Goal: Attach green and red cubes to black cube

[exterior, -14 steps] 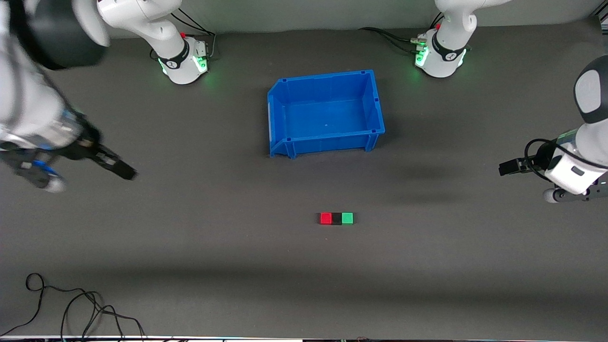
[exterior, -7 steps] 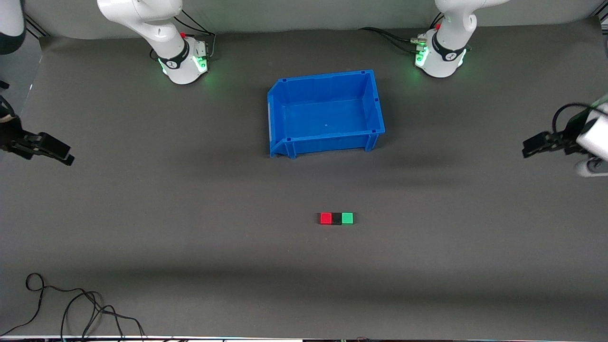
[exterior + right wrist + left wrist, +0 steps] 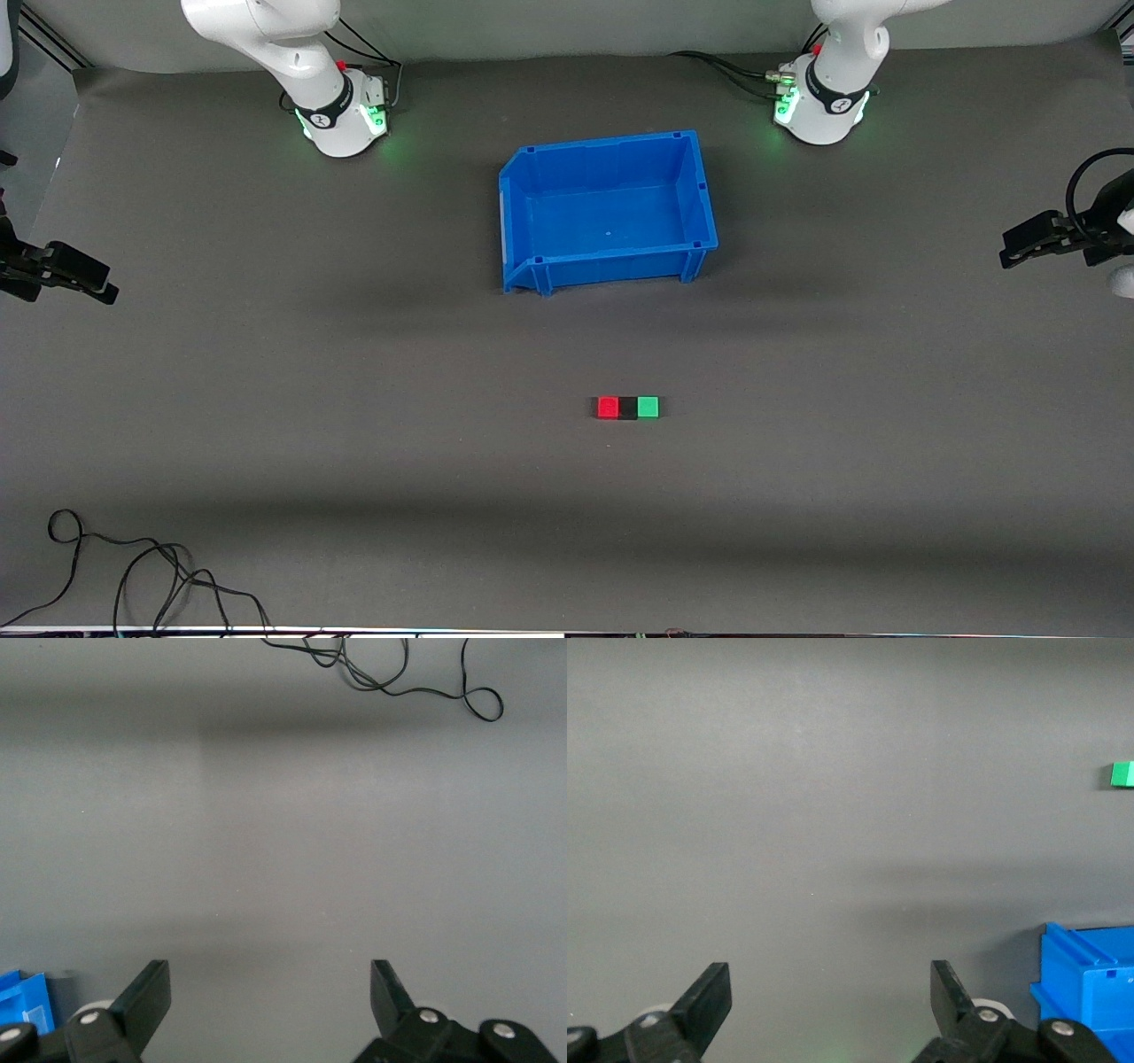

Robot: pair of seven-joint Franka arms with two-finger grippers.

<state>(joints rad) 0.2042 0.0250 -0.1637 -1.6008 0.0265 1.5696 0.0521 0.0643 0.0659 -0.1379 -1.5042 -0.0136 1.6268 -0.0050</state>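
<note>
The red cube (image 3: 608,407), the black cube (image 3: 628,408) and the green cube (image 3: 648,407) lie in one touching row on the grey mat, nearer to the front camera than the blue bin (image 3: 700,190), with the black one in the middle. My left gripper (image 3: 1019,250) is open and empty, up over the left arm's end of the table. In its wrist view (image 3: 830,992) the green cube (image 3: 1122,773) shows at the edge. My right gripper (image 3: 93,285) is open and empty over the right arm's end, as its wrist view (image 3: 270,992) shows.
The blue bin stands empty in the middle between the two bases; a corner of it shows in the left wrist view (image 3: 1090,983) and in the right wrist view (image 3: 22,1001). A loose black cable (image 3: 133,567) lies at the table's front corner, at the right arm's end.
Both arms have drawn back from the middle toward their own ends of the table and risen. The three cubes have not moved.
</note>
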